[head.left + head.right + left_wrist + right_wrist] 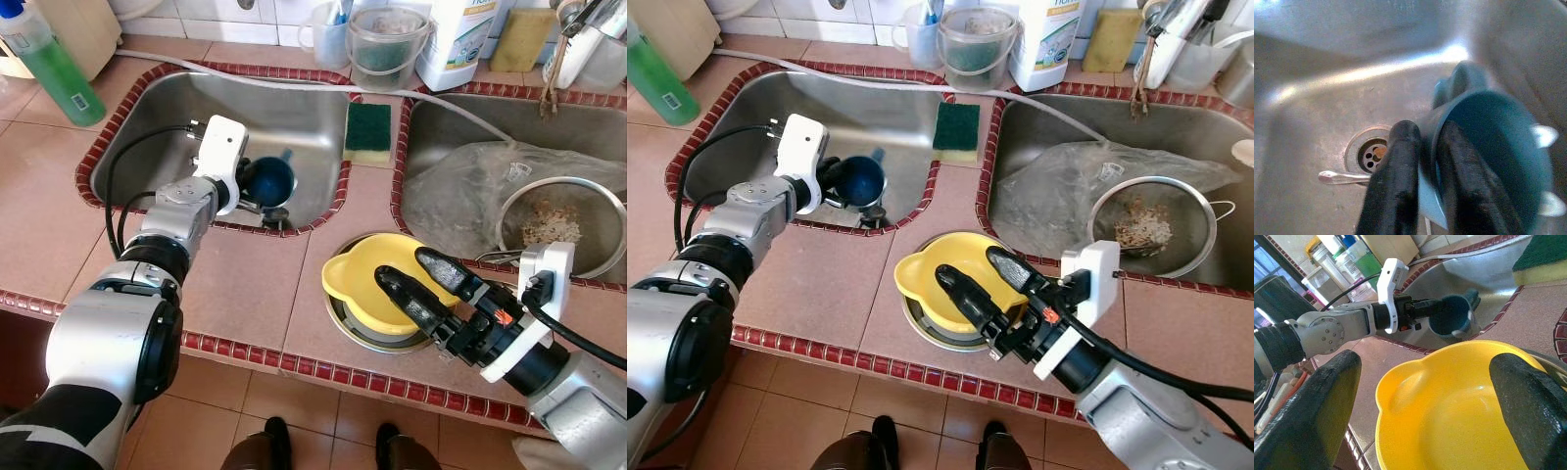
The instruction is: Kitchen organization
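I have the blue cup (pixel 267 179) pinched by its rim in my left gripper (pixel 1422 161), one finger inside the wall and one outside, closed tight on that thin edge. The cup hangs tipped on its side over the left sink basin (pixel 147 127), near the front corner. Directly under it sit the drain (pixel 1371 154) and a spoon (pixel 1342 177) lying across the basin floor.

My right gripper (pixel 421 284) is spread wide over the yellow bowl (pixel 377 284), its fingers apart above the bowl and holding nothing. That bowl rests in a round metal dish (pixel 921 328) on the tiled counter (pixel 245 284), between the two sinks and near the front edge.

My worry is the rim pinch: the hold is narrow and the cup's weight hangs off to one side, so I judge a quick swing could twist it loose and drop it onto the spoon. Lifting out, the cup could also clip the sink's front edge. On the right, closing on a shallow, slick bowl may skate it off the dish toward the counter edge. The green sponge (pixel 368 132) sits between the basins, clear of both.
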{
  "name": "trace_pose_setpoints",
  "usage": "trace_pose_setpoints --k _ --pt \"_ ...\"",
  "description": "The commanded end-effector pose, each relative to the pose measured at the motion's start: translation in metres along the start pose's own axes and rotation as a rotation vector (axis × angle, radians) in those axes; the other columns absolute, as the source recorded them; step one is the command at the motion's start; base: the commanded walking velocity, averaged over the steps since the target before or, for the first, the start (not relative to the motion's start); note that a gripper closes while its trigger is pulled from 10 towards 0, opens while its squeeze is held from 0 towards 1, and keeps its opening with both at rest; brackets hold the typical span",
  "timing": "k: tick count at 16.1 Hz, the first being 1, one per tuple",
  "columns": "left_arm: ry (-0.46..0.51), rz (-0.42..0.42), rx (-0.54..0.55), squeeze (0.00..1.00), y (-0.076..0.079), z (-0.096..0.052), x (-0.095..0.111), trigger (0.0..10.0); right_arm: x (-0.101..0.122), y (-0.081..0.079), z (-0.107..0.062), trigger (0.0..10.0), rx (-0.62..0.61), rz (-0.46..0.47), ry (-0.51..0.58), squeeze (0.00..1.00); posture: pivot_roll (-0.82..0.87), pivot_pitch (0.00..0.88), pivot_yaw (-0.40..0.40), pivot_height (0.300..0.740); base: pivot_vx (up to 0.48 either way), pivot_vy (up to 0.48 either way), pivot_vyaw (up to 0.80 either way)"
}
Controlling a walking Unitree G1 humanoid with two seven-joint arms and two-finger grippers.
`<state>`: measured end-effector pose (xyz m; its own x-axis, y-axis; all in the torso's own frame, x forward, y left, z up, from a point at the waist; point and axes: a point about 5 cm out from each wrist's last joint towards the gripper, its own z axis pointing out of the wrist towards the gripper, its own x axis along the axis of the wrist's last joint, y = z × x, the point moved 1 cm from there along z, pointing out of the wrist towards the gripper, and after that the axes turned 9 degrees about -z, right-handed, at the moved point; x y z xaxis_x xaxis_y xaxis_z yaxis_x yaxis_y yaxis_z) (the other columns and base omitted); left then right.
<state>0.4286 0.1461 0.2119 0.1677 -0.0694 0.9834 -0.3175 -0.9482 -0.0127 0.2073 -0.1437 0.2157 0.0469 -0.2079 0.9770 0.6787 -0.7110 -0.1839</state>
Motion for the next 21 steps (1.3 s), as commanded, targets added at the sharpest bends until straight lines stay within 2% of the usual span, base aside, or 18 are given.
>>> trace_pose_setpoints --k 1,9,15,19,21 --pt "-0.024 -0.008 0.021 1.0 -0.008 -0.003 -0.005 10.0 0.001 -0.004 -0.001 10.0 0.014 -0.002 -0.004 0.0 -0.22 0.306 0.104 0.74 0.0 0.0 0.0" --pt "0.008 -0.019 0.007 1.0 -0.008 -0.003 0.006 10.0 0.005 0.001 0.005 10.0 0.022 -0.006 0.013 0.0 -0.2 0.291 0.098 0.74 0.0 0.0 0.0" --pt "0.045 -0.031 -0.025 1.0 -0.011 -0.005 0.012 10.0 0.013 0.005 0.017 10.0 0.069 -0.029 0.064 0.0 -0.17 0.265 0.088 0.74 0.0 0.0 0.0" --pt "0.111 -0.057 -0.04 1.0 -0.015 -0.009 0.017 10.0 0.02 0.013 0.031 10.0 0.081 -0.04 0.132 0.0 -0.15 0.232 0.081 0.74 0.0 0.0 0.0" --pt "0.17 -0.054 -0.083 1.0 -0.014 -0.013 0.022 10.0 0.023 0.017 0.037 10.0 0.037 -0.069 0.173 0.0 -0.15 0.219 0.084 0.74 0.0 0.0 0.0"
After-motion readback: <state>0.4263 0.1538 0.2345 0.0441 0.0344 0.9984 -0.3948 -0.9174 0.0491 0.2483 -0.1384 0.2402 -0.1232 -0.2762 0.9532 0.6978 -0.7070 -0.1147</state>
